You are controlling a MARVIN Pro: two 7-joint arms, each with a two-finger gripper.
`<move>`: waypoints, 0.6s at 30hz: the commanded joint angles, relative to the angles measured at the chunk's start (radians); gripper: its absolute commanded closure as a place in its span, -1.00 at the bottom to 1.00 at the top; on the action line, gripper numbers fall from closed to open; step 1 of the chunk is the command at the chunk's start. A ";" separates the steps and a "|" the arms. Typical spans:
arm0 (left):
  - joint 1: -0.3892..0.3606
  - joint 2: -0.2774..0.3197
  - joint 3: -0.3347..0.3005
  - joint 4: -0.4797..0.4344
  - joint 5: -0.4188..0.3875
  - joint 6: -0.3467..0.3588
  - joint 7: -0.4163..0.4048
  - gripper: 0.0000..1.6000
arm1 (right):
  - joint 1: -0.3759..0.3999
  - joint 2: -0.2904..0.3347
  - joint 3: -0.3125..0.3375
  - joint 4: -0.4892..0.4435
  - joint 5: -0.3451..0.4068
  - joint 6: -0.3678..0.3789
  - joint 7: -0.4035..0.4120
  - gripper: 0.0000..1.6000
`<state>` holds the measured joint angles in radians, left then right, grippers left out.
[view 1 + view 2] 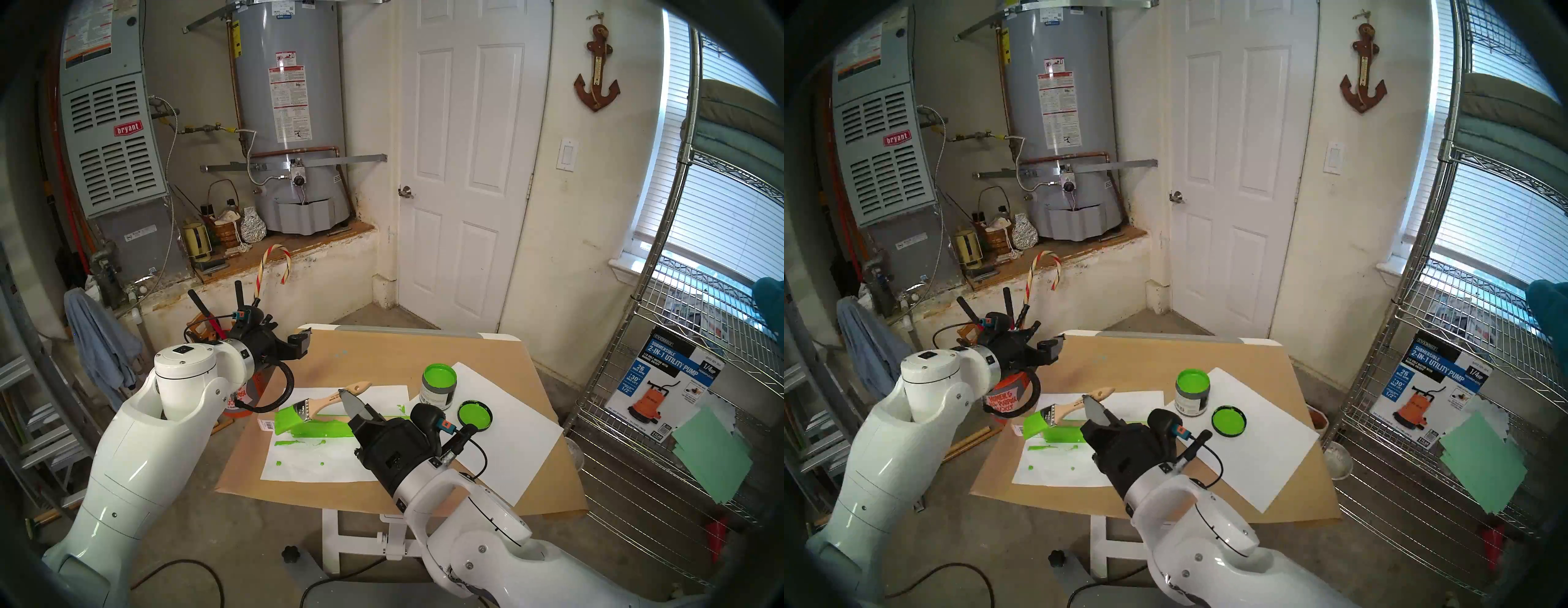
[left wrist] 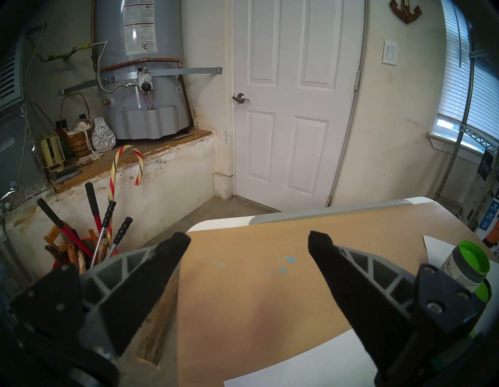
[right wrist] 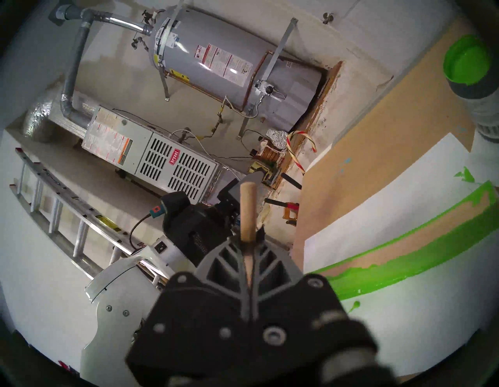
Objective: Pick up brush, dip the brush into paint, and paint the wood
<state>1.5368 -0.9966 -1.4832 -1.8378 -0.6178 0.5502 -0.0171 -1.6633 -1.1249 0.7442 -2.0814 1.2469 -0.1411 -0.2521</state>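
1 brush (image 1: 326, 401) sits near the middle of the head view, its pale handle clamped in the right claw (image 1: 347, 396), whose 2 fingers press together on the wood of the handle. The green bristles lie over the left end of the wood (image 1: 316, 428), 1 long strip coated bright green, with its white barcode sticker at the left tip. The strip rests on the left of 2 white paper sheets (image 1: 314, 460), which is smeared green; the 2nd sheet (image 1: 505, 441) lies to the right. On that sheet stand 1 open jar of paint (image 1: 438, 385) and, just lower right of it, 1 round lid (image 1: 474, 415) with a green inside. The left claw (image 2: 249, 240) hangs at the worktop's (image 1: 382, 346) upper left edge, its 2 fingers spread apart and empty.
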 commanded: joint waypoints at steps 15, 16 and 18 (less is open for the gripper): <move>0.006 0.009 -0.043 -0.027 -0.003 -0.010 0.015 -1.00 | 0.211 0.011 -0.190 0.060 0.072 -0.180 -0.081 1.00; 0.013 0.017 -0.055 -0.031 -0.002 -0.012 0.018 -1.00 | 0.213 0.011 -0.193 0.060 0.073 -0.185 -0.084 1.00; 0.031 0.028 -0.081 -0.043 -0.003 -0.012 0.025 -1.00 | 0.224 0.013 -0.205 0.061 0.076 -0.197 -0.090 1.00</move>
<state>1.5418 -0.9956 -1.4965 -1.8414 -0.6180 0.5491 -0.0089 -1.5083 -1.1134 0.5759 -2.0083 1.3183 -0.2859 -0.3401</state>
